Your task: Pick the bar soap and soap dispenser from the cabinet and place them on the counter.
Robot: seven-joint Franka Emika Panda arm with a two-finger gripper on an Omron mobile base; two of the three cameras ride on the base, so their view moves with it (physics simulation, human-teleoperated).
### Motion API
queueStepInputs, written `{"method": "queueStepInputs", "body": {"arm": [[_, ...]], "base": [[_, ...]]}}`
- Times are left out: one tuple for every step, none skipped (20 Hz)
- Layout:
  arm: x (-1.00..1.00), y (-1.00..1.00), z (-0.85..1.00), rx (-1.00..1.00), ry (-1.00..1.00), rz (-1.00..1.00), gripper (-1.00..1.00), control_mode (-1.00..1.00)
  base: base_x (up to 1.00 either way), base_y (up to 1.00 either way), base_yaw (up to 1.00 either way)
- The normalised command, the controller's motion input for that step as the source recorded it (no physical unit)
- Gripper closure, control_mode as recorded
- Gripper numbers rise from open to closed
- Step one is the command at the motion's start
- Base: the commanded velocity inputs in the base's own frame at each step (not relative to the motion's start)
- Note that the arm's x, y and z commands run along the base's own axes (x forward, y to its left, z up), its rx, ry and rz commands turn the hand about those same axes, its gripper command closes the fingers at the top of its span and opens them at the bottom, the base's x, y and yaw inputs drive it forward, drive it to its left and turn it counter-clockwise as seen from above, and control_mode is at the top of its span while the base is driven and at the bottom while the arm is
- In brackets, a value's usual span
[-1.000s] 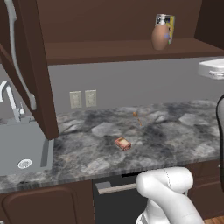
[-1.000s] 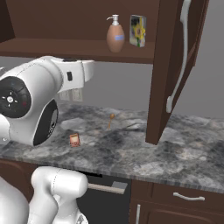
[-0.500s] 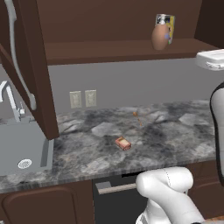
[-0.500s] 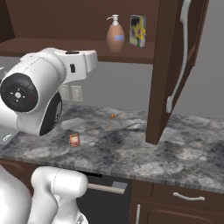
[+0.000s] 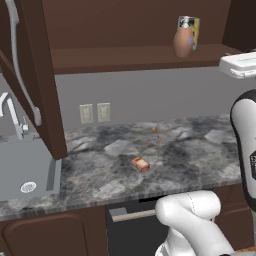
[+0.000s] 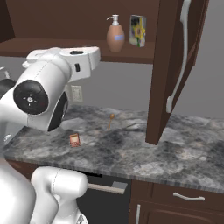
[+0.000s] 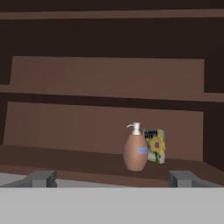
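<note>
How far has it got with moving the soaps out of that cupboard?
About halfway. The small orange-pink bar soap already lies on the grey marbled counter. Nothing is held: the fingers stand open, facing the brown pear-shaped soap dispenser, which stands on the dark brown cabinet's shelf beside a yellow-and-blue box. That bottle remains to be moved.

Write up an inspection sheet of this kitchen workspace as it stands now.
Surface: the counter, grey and black marbled, with a sink at its left.
Job's things: the bar soap lies on the counter; the soap dispenser stands upright on the cabinet shelf.
Clutter: a yellow-and-blue box beside the dispenser; a small thin orange thing on the counter.
Grippers: the gripper is open, holds nothing, faces the dispenser.
Cables: nothing seen.
Surroundings: wall outlets, faucet, lower drawers.
</note>
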Motion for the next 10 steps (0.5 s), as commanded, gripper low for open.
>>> {"method": "queueStepInputs", "body": {"arm": [[0.12, -0.07, 0.11, 0.0, -0.02, 0.0, -1.0, -1.0], [0.13, -0.12, 0.11, 0.0, 0.0, 0.0, -1.0, -1.0], [0.16, -0.14, 0.14, 0.02, 0.0, 0.0, -1.0, -1.0], [0.21, -0.18, 0.16, 0.04, 0.04, 0.0, -1.0, -1.0], [0.2, -0.15, 0.16, 0.05, 0.04, 0.0, -1.0, -1.0], [0.2, -0.16, 0.14, 0.04, 0.01, 0.0, -1.0, -1.0], [0.17, -0.17, 0.13, 0.04, 0.0, 0.0, -1.0, -1.0], [0.16, -0.18, 0.11, 0.04, 0.0, 0.0, -1.0, -1.0], [0.16, -0.12, 0.1, 0.05, 0.0, 0.0, -1.0, -1.0], [0.13, -0.09, 0.05, 0.04, 0.0, 0.0, -1.0, -1.0]], "base": [[0.0, 0.0, 0.0], [0.0, 0.0, 0.0], [0.0, 0.0, 0.0], [0.0, 0.0, 0.0], [0.0, 0.0, 0.0], [0.0, 0.0, 0.0], [0.0, 0.0, 0.0], [0.0, 0.0, 0.0], [0.0, 0.0, 0.0], [0.0, 0.0, 0.0]]}}
